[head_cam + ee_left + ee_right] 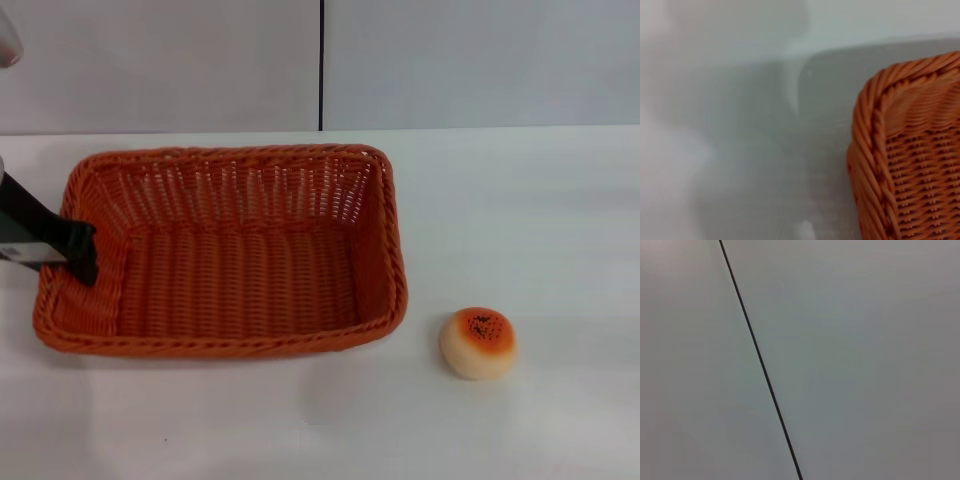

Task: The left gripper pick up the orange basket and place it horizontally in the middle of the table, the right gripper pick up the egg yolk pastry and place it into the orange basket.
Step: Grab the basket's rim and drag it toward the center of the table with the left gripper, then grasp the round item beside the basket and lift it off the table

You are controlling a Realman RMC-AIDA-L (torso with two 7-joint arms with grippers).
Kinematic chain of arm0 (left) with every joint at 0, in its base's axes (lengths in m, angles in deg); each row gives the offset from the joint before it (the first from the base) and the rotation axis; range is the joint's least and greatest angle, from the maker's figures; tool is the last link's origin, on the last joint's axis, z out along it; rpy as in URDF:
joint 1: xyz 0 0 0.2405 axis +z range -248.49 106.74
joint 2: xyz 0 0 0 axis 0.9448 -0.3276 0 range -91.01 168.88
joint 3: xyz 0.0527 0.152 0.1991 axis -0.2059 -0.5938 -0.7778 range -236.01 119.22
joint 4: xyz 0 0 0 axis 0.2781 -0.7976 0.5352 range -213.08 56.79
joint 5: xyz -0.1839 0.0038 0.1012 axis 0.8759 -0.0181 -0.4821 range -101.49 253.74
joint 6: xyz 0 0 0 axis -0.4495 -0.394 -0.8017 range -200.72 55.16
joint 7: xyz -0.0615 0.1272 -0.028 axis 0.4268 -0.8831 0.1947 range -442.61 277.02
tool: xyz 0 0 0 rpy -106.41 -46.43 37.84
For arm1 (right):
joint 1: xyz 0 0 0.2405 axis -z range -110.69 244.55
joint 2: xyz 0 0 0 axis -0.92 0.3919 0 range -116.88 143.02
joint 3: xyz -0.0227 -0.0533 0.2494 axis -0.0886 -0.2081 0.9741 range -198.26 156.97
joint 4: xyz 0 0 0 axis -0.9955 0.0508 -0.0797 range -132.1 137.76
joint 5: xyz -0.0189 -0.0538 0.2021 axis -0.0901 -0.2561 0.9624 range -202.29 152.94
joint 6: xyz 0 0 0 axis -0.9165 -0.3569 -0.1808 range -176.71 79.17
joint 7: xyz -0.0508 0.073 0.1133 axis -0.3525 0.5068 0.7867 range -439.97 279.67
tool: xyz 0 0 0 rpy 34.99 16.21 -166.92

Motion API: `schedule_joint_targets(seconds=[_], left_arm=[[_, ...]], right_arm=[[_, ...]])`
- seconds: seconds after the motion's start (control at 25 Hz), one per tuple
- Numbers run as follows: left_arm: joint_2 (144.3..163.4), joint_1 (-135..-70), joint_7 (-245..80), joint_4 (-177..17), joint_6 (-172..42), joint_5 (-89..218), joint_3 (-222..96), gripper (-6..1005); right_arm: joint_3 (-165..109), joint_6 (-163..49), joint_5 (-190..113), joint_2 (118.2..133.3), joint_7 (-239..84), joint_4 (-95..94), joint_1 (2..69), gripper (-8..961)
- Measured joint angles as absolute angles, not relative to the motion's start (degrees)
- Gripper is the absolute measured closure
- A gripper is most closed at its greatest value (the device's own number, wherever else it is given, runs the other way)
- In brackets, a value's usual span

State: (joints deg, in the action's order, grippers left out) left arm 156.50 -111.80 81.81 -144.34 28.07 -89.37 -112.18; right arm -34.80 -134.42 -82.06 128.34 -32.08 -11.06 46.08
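Basket step in hand, by the look of things. Orange basket (225,250) sitting flat on the white table (520,210), long side across the frame, filling the left and centre of the head view, with nothing inside. Left gripper (72,250) reaching in from the left edge of the frame, black fingertip over the basket's short left rim and down against the inner wall. Probably pinching that rim, but only one finger shows and its partner is hidden behind the wicker, so cannot tell whether the jaws are clamped or apart. Left wrist view filled at its right side by a braided corner of the same basket (905,150), grey tabletop beside it; no fingers showing there.

Egg yolk pastry (478,342) resting on the table at lower right of the head view, sesame-dotted top up, well apart from the basket's right rim and untouched.

Right gripper not in any view; right wrist camera facing only a pale wall with a dark seam (760,360) running diagonally, so likely parked high and away.

Judged next: settle the basket a little rightward toward mid-table if needed, release the rim and withdraw leftward; then bring the right arm down over the pastry, close gently on its soft sides, lift and lower into the basket.
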Motion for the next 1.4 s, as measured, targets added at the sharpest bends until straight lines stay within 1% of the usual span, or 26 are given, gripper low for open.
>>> schedule_joint_targets(seconds=[0.24,0.36,0.4,0.44,0.48,0.68,0.76,0.8,1.0,1.2,1.36,1.4], left_arm=[[155.85,-112.4,81.8,-141.0,28.0,-89.3,-107.8,818],[155.39,-111.7,80.2,-142.5,27.9,-89.1,-104.5,811],[155.28,-111.6,79.8,-142.8,28.0,-89.0,-103.9,809],[155.28,-111.6,79.8,-142.8,28.0,-89.0,-103.9,781],[155.02,-111.7,79.3,-142.9,28.0,-89.0,-103.6,753],[154.47,-112.0,77.6,-145.0,28.8,-89.0,-103.6,614],[154.33,-112.0,77.2,-145.8,29.0,-89.0,-103.5,438],[153.94,-112.1,75.7,-147.4,29.6,-89.0,-102.8,350],[153.41,-111.6,69.4,-150.8,29.7,-85.8,-95.4,170],[152.90,-109.2,60.0,-150.2,26.7,-75.7,-87.7,172],[153.14,-103.7,46.0,-147.0,22.3,-59.0,-83.5,174],[153.67,-100.5,39.7,-144.8,19.7,-51.4,-83.1,174]], right_arm=[[-34.9,-134.7,-82.1,128.68,-32.1,-11.1,45.8,408],[-34.9,-134.7,-82.1,129.12,-32.1,-11.4,45.7,408],[-34.8,-134.8,-82.1,129.54,-32.1,-12.0,45.7,408],[-34.8,-134.8,-82.1,129.54,-32.1,-12.0,45.7,408],[-34.8,-134.8,-82.1,129.87,-32.1,-12.5,45.7,408],[-35.0,-134.8,-82.1,129.99,-31.6,-12.7,45.7,408],[-35.0,-134.8,-82.1,129.98,-31.1,-12.7,45.8,408],[-34.9,-134.8,-82.1,129.99,-30.9,-12.7,45.9,408],[-35.3,-134.1,-82.4,130.01,-31.0,-13.3,46.4,408],[-35.5,-132.1,-86.1,129.86,-30.0,-15.5,48.0,408],[-35.6,-131.0,-93.7,130.25,-25.2,-20.4,49.0,408],[-35.6,-130.1,-99.4,130.40,-19.8,-23.9,49.2,408]])
